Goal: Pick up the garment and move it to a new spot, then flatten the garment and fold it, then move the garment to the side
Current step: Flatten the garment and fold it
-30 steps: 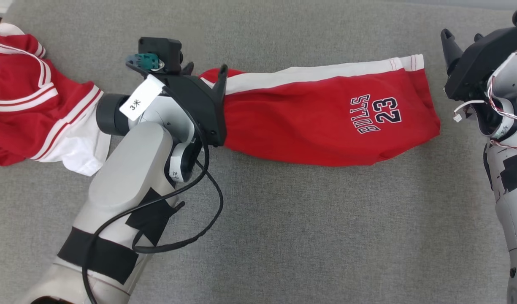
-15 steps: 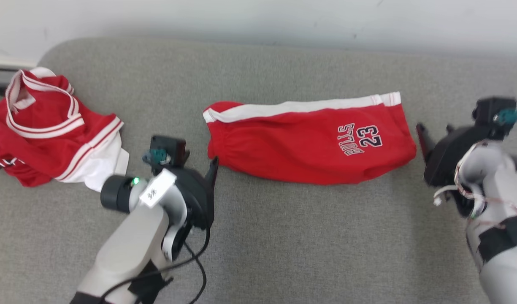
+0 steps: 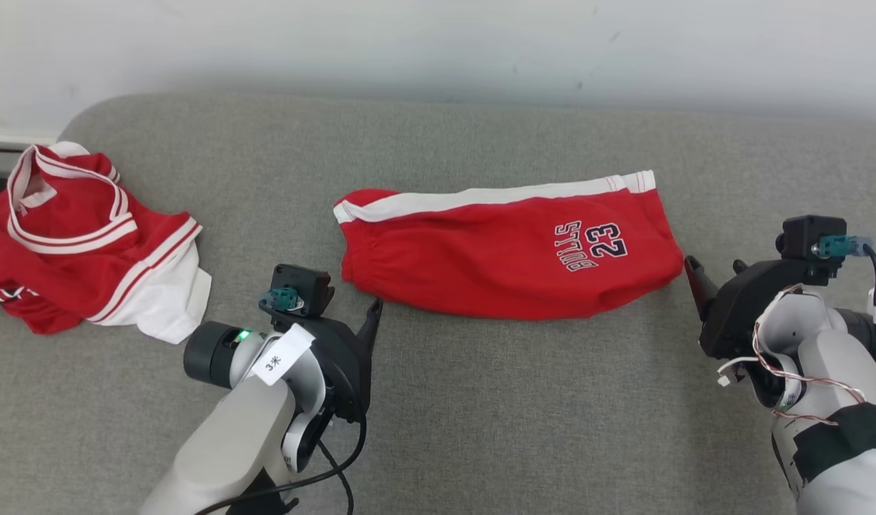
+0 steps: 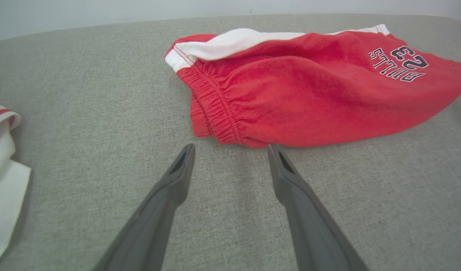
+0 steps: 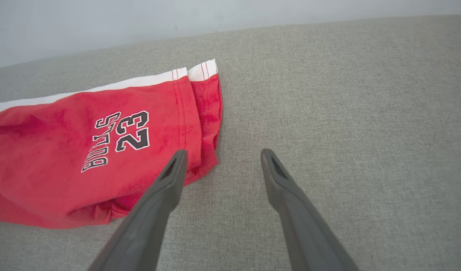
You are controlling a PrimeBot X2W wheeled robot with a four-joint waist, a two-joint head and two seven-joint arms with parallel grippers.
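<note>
Garment (image 3: 495,257) lies folded on grey surface (image 3: 480,415).

Red shorts (image 3: 502,261), white side stripe, folded lengthwise, flat on grey cushion (image 3: 480,415)

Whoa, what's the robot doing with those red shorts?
A two-armed robot is working on the red shorts, which lie on the grey cushion and look folded in half. Its left tool sits open by the waistband end and its right tool open by the leg end; neither is gripping the cloth. A red and white jersey lies crumpled off to the robot's left.
</note>
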